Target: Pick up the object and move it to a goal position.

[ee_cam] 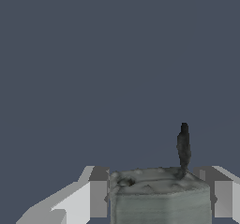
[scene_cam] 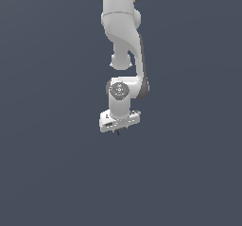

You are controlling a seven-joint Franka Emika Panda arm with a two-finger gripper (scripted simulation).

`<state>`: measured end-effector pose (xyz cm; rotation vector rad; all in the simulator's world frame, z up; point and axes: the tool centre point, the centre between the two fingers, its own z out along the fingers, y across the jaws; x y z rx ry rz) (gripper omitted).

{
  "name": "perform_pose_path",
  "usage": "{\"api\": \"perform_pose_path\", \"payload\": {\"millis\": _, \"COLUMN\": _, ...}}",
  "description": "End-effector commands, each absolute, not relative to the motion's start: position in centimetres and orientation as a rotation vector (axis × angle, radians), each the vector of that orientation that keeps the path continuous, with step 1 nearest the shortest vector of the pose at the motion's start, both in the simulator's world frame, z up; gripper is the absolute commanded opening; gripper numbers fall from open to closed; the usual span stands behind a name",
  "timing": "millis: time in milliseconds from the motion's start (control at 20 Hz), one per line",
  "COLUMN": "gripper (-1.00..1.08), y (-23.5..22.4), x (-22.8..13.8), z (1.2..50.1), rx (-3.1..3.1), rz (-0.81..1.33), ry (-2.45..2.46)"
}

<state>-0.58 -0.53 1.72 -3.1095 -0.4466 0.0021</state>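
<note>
Between the two fingers (ee_cam: 96,197) of the gripper (ee_cam: 157,195) sits the object (ee_cam: 159,195), and that is the main thing you need to know. In the wrist view, one finger is close against each side of the little grey-tan block, so the gripper looks wide open around it and seems to be holding it. The block lies right in the middle of the gripper, not off to one side. A thin dark pin (ee_cam: 183,145) sticks up from the block near one finger and points away from the gripper, out past the fingertips. That pin gives the object its long line, which runs the same way the fingers point. The block itself is wider across the gap than it is tall. In the exterior view, the gripper (scene_cam: 118,129) hangs at the end of the white arm (scene_cam: 124,36) and points down, and you can only see a tiny dark speck of the object (scene_cam: 117,132) poking out below it. You cannot see any goal mark in either view, so you cannot tell which way to carry the object. Your next move should keep the grip firm so the small block does not slip.
</note>
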Motion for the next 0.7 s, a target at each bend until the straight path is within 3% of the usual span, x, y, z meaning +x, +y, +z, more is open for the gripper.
{"api": "perform_pose_path", "payload": {"millis": 0, "gripper": -1.00, "y": 0.9, "x": -2.1, "z": 1.8, "rx": -3.109, "rz": 0.001, "ry": -0.447}}
{"api": "perform_pose_path", "payload": {"millis": 650, "gripper": -1.00, "y": 5.8, "x": -7.1, "z": 2.2, "rx": -3.110, "rz": 0.000, "ry": -0.447}}
